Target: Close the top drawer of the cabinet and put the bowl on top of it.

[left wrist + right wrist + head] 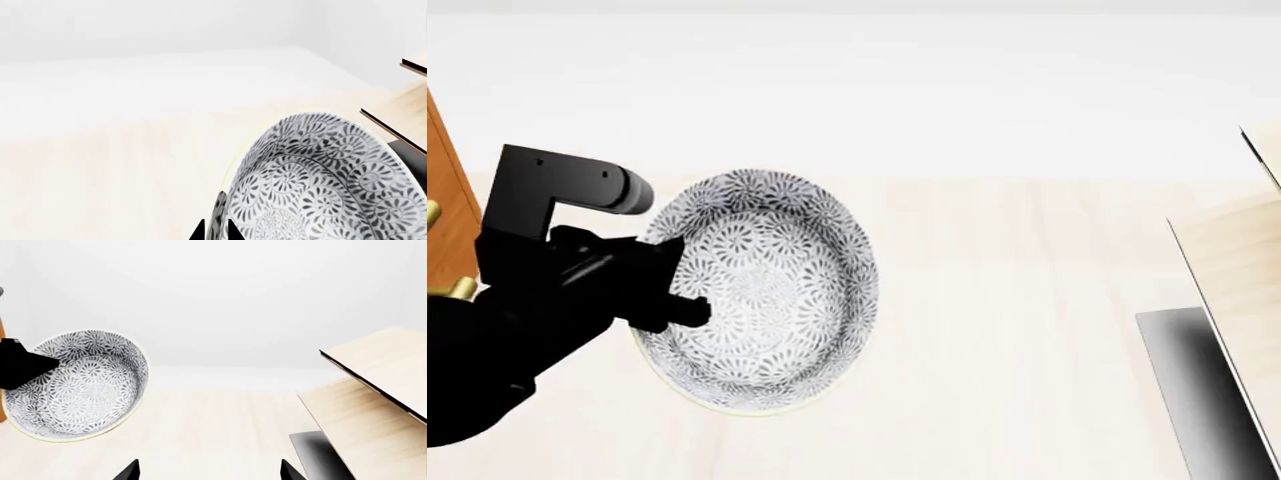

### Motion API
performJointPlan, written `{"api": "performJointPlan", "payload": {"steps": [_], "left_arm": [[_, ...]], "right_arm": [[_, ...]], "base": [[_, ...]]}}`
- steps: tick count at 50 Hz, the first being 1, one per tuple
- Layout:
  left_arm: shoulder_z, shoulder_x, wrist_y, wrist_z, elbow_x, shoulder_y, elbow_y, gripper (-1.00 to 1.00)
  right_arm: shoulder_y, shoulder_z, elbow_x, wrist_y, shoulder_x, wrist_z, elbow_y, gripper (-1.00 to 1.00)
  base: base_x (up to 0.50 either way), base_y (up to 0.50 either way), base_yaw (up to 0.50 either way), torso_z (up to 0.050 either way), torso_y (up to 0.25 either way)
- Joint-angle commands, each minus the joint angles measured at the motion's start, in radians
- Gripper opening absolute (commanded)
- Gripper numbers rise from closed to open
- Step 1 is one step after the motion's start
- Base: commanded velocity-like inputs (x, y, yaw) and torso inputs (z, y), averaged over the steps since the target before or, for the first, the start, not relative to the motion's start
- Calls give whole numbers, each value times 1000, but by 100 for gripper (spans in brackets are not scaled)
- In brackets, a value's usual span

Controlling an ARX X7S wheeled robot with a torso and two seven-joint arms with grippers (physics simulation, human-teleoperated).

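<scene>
The bowl (767, 290), white with a dense grey-blue floral pattern, hangs tilted above the pale floor, its inside facing the head camera. My left gripper (694, 312) is shut on its left rim. In the left wrist view the two black fingertips of the left gripper (213, 232) pinch the wall of the bowl (320, 180). A sliver of the orange-brown cabinet (446, 190) with brass handle bits shows at the far left. The top drawer cannot be made out. The right gripper (210, 472) is open over bare floor, well right of the bowl (80, 385).
A pale light-wood shelf unit (1232, 270) with a dark base stands at the right, also seen as the shelf unit (373, 390) in the right wrist view. Pale wood floor (1014, 330) lies between the bowl and that unit. A white wall runs behind.
</scene>
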Motion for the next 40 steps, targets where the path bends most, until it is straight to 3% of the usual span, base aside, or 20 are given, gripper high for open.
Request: {"api": "performJointPlan", "payload": {"steps": [1,6,10,11,15,20,25,30,31,36,39,40], "left_arm": [[-41,-34,-24,-45,-42,-34,66,-100],[-55,-48,-34,-61,-59,-46,87,-100],[-63,-58,-47,-78,-72,-62,103,-100],[-66,-61,-51,-82,-75,-71,105,-100],[-71,-70,-64,-96,-79,-91,113,-100],[-87,-81,-74,-116,-97,-111,124,-100],[-103,-92,-66,-137,-105,-112,141,-100],[-110,-94,-55,-147,-101,-108,133,-100],[-116,-96,-52,-157,-103,-110,131,-100],[-133,-104,-40,-189,-103,-111,131,-100],[-153,-107,-29,-199,-123,-104,129,-100],[-156,-110,-27,-206,-123,-105,134,-100]], "right_arm": [[6,6,1,11,13,6,-25,100],[-33,-12,-54,-30,-25,0,45,100],[5,7,0,11,10,2,-23,100],[-42,-14,-64,-44,-31,-4,63,100],[4,9,-3,10,23,6,-39,100],[-61,-19,-88,-68,-27,3,74,100],[-13,7,-16,-15,20,4,-17,100],[-62,-16,-83,-67,-27,1,72,100],[-20,5,-25,-20,20,7,-15,100],[-13,9,-14,-9,21,7,-25,100],[-64,-14,-82,-70,-31,-1,76,100],[-32,1,-37,-31,-1,1,14,100]], "base": [[0,0,0,0,0],[0,0,0,0,2],[0,0,0,0,0],[0,0,0,0,0],[0,0,0,0,0],[0,0,0,0,0],[0,0,0,0,0],[0,0,0,0,2],[0,0,0,0,0],[0,0,0,0,0],[0,0,0,0,0],[0,0,0,0,0]]}}
